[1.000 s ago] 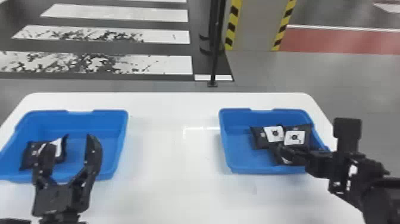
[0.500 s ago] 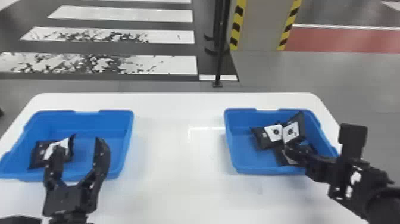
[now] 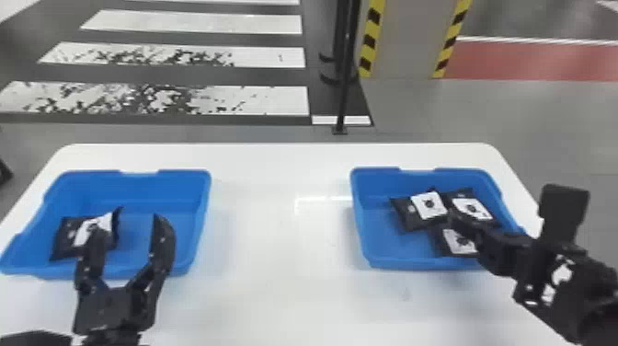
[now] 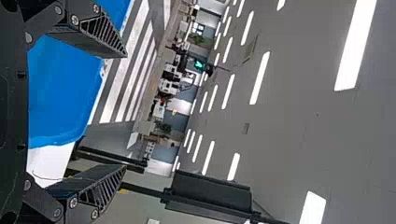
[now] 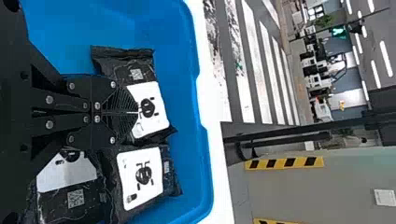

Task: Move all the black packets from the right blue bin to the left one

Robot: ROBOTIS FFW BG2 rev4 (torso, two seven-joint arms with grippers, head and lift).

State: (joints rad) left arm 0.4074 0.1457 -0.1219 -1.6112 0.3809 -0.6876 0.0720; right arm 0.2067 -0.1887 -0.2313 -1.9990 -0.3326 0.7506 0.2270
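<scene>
Right gripper [image 3: 453,215], fingers pressed together, three black packets [image 3: 416,216] at its tips inside right blue bin [image 3: 361,230], contact hard to confirm, left gripper [image 3: 128,223], fingers spread, left blue bin [image 3: 200,193] beyond it, holding single black packet [image 3: 66,234] partly behind its left finger.

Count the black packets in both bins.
4. One packet in the left blue bin; in the right blue bin, left packet, rear-right packet, front packet. More may be hidden.

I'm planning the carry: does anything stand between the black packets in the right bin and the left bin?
Only the left wall of the right bin and the right wall of the left bin; nothing else visible. The left gripper hangs by that bin's near side.
</scene>
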